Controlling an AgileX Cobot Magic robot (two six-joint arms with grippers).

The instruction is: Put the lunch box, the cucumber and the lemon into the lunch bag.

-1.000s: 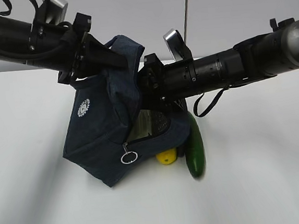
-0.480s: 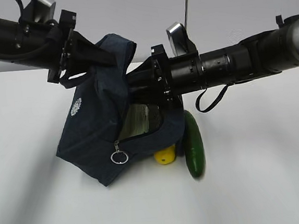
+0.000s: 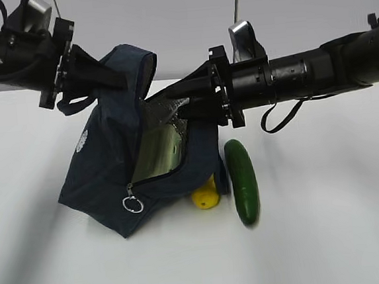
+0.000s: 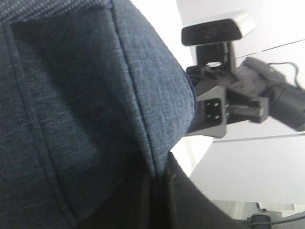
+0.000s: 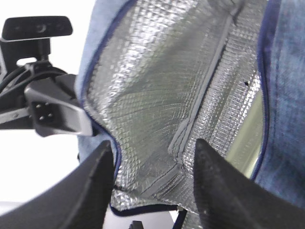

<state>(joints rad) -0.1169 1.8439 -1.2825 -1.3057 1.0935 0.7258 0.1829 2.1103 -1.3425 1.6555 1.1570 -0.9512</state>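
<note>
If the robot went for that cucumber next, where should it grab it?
Probably around the middle of the cucumber, coming from above with the tool closing across its narrow width. It lies flat on the table, long axis toward the camera, its right side clear; the lemon lies left.

- The lunch bag [image 3: 109,169] is dark blue cloth, a bit like jeans.
- It has a small white round mark [image 3: 83,140] on its side.
- Inside, the lining [image 5: 167,95] is shiny silver with a pattern of tiny squares.
- The ring pull [image 3: 132,204] on the zipper is silver.
- The cucumber [image 3: 243,181] is dark green and shiny.
- The lemon [image 3: 206,196] is bright yellow.
- Both robot arms are black, with some silver-grey parts on top.
- The table [image 3: 330,236] is white.
</note>
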